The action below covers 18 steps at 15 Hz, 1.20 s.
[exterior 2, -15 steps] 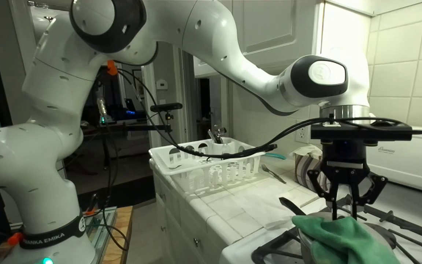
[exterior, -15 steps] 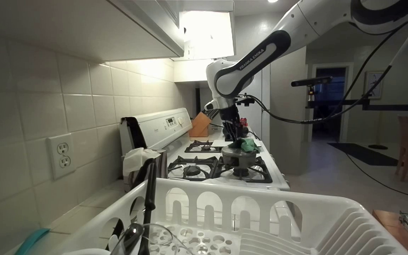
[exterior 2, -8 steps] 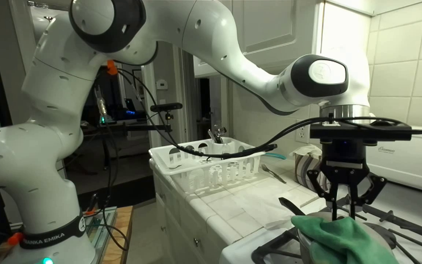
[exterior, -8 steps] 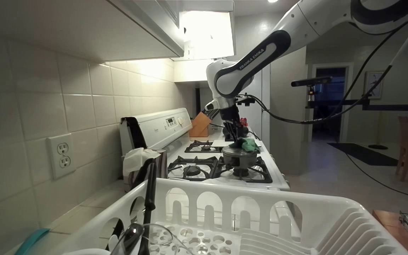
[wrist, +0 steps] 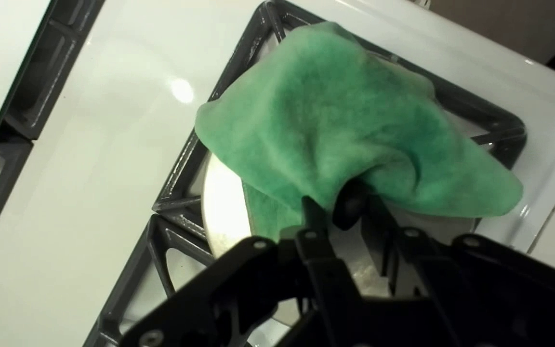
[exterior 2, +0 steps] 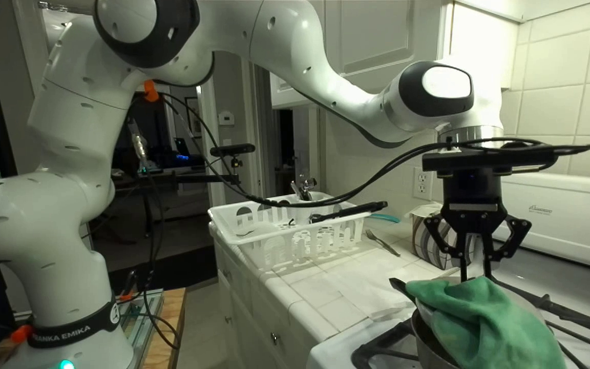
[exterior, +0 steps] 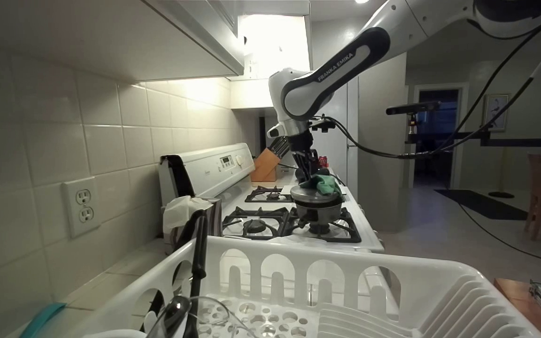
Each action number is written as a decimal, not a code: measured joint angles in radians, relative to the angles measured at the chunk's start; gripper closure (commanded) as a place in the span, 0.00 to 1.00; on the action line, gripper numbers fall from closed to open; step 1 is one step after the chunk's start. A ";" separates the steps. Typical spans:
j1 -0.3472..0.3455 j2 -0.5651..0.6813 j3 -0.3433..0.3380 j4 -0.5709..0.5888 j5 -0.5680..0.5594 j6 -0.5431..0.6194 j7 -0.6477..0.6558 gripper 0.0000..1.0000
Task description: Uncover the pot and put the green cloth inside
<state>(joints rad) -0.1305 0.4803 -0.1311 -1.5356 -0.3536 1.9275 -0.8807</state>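
Observation:
The grey pot (exterior: 318, 215) stands on a front burner in both exterior views. Its lid (exterior: 304, 194) is raised a little above the rim, with a dark gap between them. The green cloth (exterior 2: 489, 323) lies draped over the lid and hangs past its edge; it also shows in the wrist view (wrist: 325, 120). My gripper (exterior 2: 475, 274) points down, its fingers on either side of the lid's black knob (wrist: 347, 207), shut on it. The cloth partly hides the knob and covers much of the lid (wrist: 224, 202). The pot's inside is mostly hidden.
Black burner grates (exterior: 256, 220) surround the pot. A knife block (exterior: 265, 165) stands behind the stove. A white dish rack (exterior 2: 295, 246) with utensils stands on the counter, with a fork (exterior 2: 382, 243) and a striped container (exterior 2: 425, 236) nearby. The pot's handle (exterior 2: 401, 289) sticks out.
The arm has moved up, lifting the lid off the pot's rim with the cloth on top. A gap now shows between lid and pot. Between the two earlier moments little changed.

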 measured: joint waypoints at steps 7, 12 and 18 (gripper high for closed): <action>0.059 -0.079 0.024 -0.009 -0.045 -0.073 0.110 0.94; 0.129 -0.258 0.116 -0.159 -0.037 -0.074 0.321 0.94; 0.149 -0.502 0.148 -0.447 0.011 0.072 0.561 0.94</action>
<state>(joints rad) 0.0186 -0.0222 0.0168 -1.9822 -0.3430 1.9996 -0.3200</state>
